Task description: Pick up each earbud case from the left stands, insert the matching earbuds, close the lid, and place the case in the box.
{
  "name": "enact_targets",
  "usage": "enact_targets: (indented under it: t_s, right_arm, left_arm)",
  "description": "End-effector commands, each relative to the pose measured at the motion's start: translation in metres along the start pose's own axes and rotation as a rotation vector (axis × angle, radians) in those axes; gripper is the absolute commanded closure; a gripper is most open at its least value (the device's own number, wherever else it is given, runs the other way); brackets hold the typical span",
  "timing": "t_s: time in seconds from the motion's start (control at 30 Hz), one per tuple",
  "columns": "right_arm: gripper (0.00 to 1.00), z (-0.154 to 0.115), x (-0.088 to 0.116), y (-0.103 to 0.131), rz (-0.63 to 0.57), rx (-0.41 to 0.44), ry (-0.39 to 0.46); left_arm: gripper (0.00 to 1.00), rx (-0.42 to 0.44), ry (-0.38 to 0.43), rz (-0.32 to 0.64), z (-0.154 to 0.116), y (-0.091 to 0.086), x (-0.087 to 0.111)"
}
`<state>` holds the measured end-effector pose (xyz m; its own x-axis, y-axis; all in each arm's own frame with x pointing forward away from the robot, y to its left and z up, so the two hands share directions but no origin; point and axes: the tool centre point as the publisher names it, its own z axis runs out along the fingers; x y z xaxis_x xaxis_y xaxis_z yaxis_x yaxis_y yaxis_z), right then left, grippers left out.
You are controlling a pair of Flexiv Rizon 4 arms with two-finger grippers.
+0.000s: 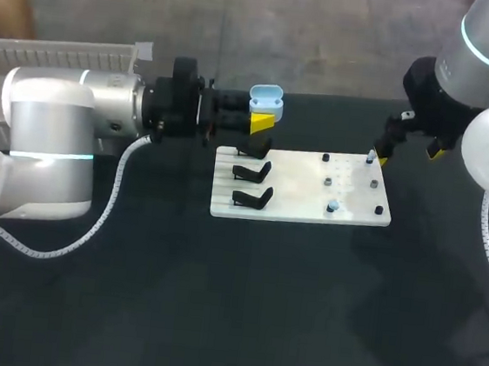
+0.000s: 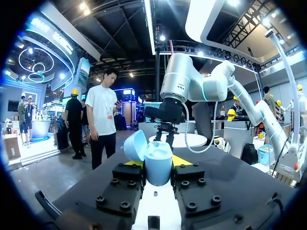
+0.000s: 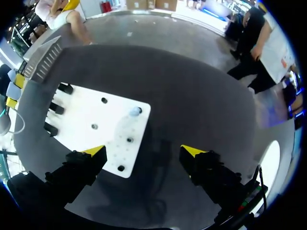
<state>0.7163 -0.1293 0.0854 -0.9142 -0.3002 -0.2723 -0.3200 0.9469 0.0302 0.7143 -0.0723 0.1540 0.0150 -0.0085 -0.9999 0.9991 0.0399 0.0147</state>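
A light blue earbud case point(image 1: 266, 96) with its lid standing open is held in my left gripper point(image 1: 267, 114), above the table just beyond the white board point(image 1: 301, 189). In the left wrist view the case point(image 2: 157, 167) sits between the yellow-tipped fingers point(image 2: 181, 160), its lid point(image 2: 135, 145) tipped to one side. Three black stands point(image 1: 253, 172) line the board's left edge and look bare. Small earbuds point(image 1: 333, 206) rest on pegs on the board's right half. My right gripper point(image 1: 409, 157) hangs open over the board's far right corner, holding nothing point(image 3: 144, 153); one pale blue earbud point(image 3: 135, 111) lies ahead of it.
A pale slatted box point(image 1: 57, 48) stands at the table's far left, behind my left arm, and shows too in the right wrist view point(image 3: 42, 62). A white coiled cable point(image 1: 112, 195) trails from the left arm over the dark table top.
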Motion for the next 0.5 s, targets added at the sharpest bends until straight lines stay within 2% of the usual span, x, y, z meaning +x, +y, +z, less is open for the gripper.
enact_targets:
  t_s: [0.03, 0.2, 0.5]
  right_arm:
    - [0.0, 0.008, -0.01, 0.004, 0.002, 0.016, 0.022]
    - [0.0, 0.014, -0.013, 0.004, 0.0, 0.067, 0.037]
    - [0.0, 0.021, -0.016, 0.013, -0.063, 0.102, 0.073]
  left_arm:
    - [1.0, 0.001, -0.002, 0.001, 0.001, 0.001, 0.001]
    - [1.0, 0.001, -0.002, 0.001, 0.001, 0.001, 0.001]
    - [1.0, 0.001, -0.002, 0.001, 0.001, 0.001, 0.001]
